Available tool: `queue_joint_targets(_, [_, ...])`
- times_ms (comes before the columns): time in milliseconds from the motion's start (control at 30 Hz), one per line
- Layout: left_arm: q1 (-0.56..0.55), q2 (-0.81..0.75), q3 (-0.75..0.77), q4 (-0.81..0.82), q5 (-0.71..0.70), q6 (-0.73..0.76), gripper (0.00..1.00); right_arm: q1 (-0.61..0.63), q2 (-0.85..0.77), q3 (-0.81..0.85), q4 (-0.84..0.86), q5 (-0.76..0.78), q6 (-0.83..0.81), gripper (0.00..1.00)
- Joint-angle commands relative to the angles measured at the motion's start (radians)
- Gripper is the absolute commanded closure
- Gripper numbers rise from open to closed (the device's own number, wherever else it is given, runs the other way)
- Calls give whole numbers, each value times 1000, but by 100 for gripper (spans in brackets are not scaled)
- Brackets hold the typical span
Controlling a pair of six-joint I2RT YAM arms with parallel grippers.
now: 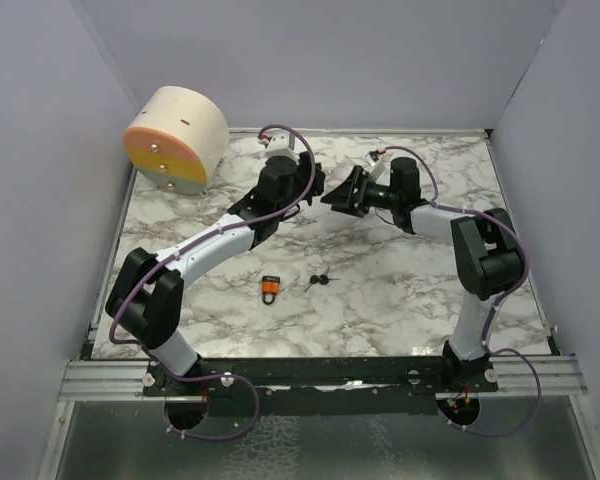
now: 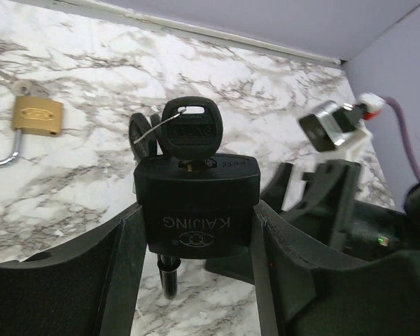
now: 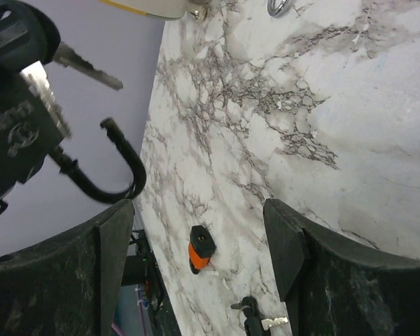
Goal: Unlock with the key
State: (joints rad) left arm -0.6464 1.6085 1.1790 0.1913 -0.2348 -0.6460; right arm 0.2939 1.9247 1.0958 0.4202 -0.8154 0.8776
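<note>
Clamping the lock [image 2: 196,203] in our left gripper [image 2: 196,241] above the far middle of the table [image 1: 400,300], we see the key [image 2: 190,129] seated in line with its body, just left of our right gripper [image 3: 196,210], whose empty jaws stand apart.

got the left arm [image 1: 210,245] stretched forward and right off its base, ending right at the black padlock [image 2: 196,185]. left gripper [image 2: 197,231] clamped on that padlock, a finger pressed to each side of its body. right arm [image 1: 480,250] folded up tall at the elbow, then bent left toward the padlock. right gripper [image 1: 342,192] aimed at it from the right, close beside it. jaws spread wide there, nothing between the fingers [image 3: 115,238].
</note>
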Motion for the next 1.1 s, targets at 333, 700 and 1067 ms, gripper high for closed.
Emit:
queue_joint_targets(333, [67,136,243,-357,-233,211,100,-65,-221,32,-401,317,-298,12])
queue_joint_targets(700, [51,366,433,-573,-315,144,100,-65,-379,-41,-390,470,-392,4])
queue_joint_targets(1067, [-24,524,561,-592,-291,101,100,-67,-521,-95,-389,545,-456,0])
